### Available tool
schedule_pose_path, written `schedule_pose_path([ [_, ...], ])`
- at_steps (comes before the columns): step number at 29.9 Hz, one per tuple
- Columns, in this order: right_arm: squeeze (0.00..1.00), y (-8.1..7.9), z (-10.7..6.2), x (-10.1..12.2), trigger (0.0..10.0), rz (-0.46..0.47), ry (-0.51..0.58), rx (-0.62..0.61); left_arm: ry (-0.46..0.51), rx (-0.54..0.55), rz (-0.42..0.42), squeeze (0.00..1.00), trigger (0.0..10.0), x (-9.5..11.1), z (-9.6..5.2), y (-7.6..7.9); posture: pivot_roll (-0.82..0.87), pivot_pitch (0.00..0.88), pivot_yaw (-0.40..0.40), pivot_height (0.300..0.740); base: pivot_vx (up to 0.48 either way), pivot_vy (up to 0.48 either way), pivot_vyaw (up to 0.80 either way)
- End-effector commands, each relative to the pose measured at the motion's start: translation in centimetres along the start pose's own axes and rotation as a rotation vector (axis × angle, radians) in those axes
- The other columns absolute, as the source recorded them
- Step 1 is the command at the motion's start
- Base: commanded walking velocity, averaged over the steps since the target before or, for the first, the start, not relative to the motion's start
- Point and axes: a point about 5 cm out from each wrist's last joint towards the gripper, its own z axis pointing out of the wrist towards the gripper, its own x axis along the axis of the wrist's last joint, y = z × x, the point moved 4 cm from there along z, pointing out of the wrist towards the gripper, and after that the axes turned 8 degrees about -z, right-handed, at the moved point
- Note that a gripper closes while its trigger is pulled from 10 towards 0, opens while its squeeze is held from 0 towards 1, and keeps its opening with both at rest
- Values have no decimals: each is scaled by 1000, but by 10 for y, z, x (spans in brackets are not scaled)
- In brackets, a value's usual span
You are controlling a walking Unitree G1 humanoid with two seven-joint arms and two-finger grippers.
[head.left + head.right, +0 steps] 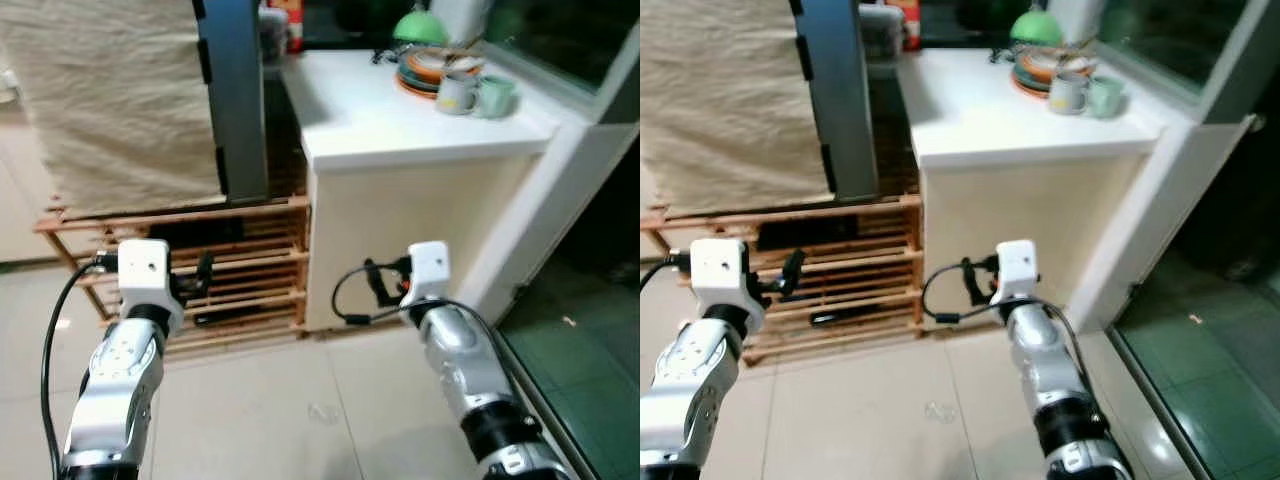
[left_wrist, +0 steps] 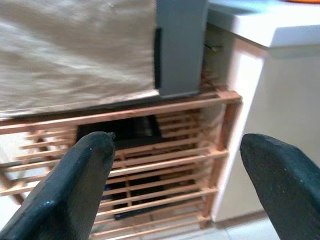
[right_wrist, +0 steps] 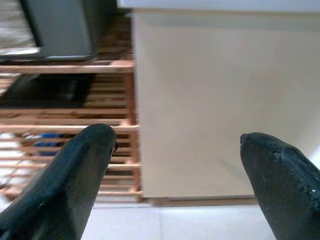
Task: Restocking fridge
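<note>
Both grippers, left gripper (image 2: 175, 185) and right gripper (image 3: 177, 180), hang spread and empty. The tall grey fridge (image 1: 237, 100) stands far ahead, nearer the left gripper, on a slatted wooden rack (image 1: 250, 280).

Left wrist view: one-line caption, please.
Open left gripper faces a slatted wooden rack beside a white counter.

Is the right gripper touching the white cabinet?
Apart. In the right wrist view, the open right gripper hangs empty, with floor showing between it and the white cabinet.

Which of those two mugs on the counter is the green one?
The green mug is the one nearer the window; the other mug beside it is pale grey-white, both by the stacked plates.
</note>
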Motion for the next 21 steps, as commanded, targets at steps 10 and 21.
schedule_pose_path([
  [10, 0, 28, -11, 10, 10000, 40, 101, -104, 10, -24, 105, 0, 10000, 12, 14, -9, -33, 0, 15, 740, 0, 480, 0],
  [21, 0, 38, -66, -1, 10000, -35, 110, -62, 55, -83, 164, 0, 10000, 19, -45, -13, -20, 0, -9, 740, 0, 393, 0],
])
